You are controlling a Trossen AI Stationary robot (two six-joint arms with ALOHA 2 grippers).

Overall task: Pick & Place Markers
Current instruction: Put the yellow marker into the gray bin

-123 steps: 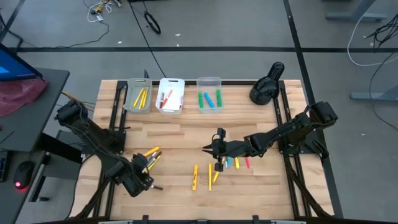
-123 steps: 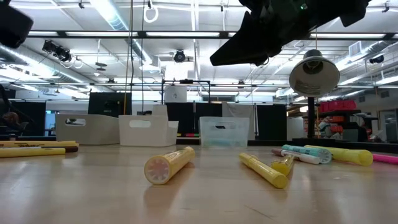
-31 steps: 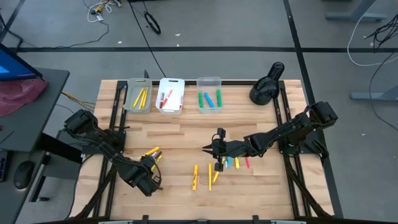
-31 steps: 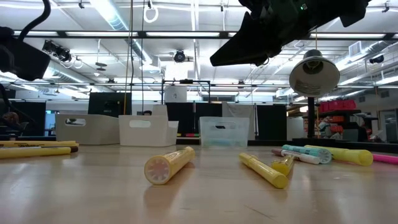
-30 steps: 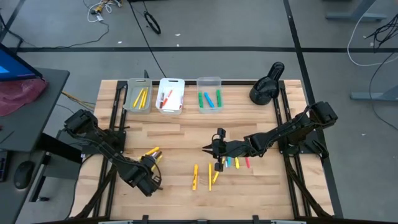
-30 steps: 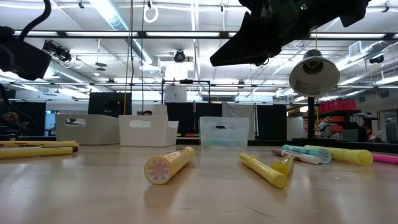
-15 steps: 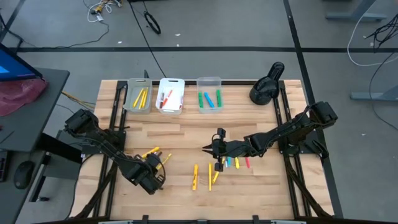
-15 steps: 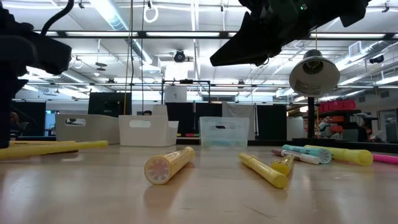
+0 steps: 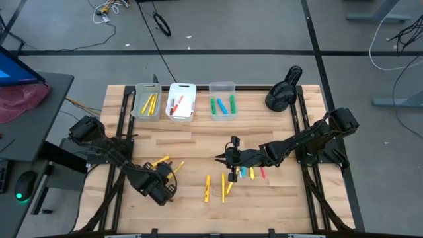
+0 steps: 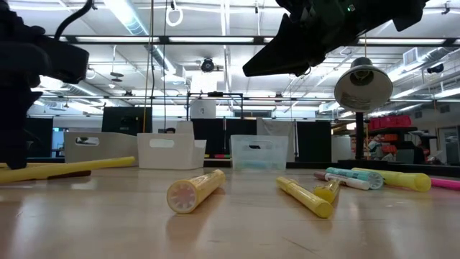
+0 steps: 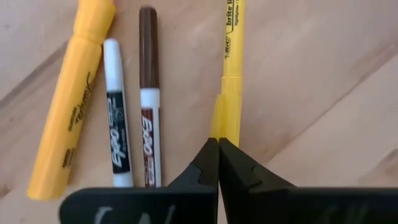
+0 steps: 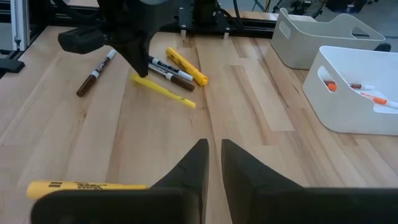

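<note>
Wooden planks make up the worktop [image 9: 198,142], which is framed by dark rails. Three bins are lined up along its far edge: a grey bin [image 9: 146,101] holding yellow markers, a white bin [image 9: 180,101] beside it holding red and orange ones, and a clear bin [image 9: 223,99] holding green and blue ones. A black lamp-like object [image 9: 283,89] is seen near the clear bin, toward the right arm's side.

Well forward of the grey bin, the left hand [image 9: 165,182] is lowered to the wood, its fingers pressed together on the end of a slim yellow highlighter [image 11: 231,74]. Just beside that highlighter lie a brown marker [image 11: 148,99], a black-labelled white marker [image 11: 115,115] and a thick yellow highlighter [image 11: 71,102], side by side on the wood.

Forward of the clear bin, the right hand [image 9: 220,158] is held above the worktop with its fingers close together and nothing between them. A scatter of loose markers [image 9: 228,182], yellow, blue and pink, lies under and near it. In the low view a yellow highlighter [image 10: 194,190] is seen end-on in the foreground.
</note>
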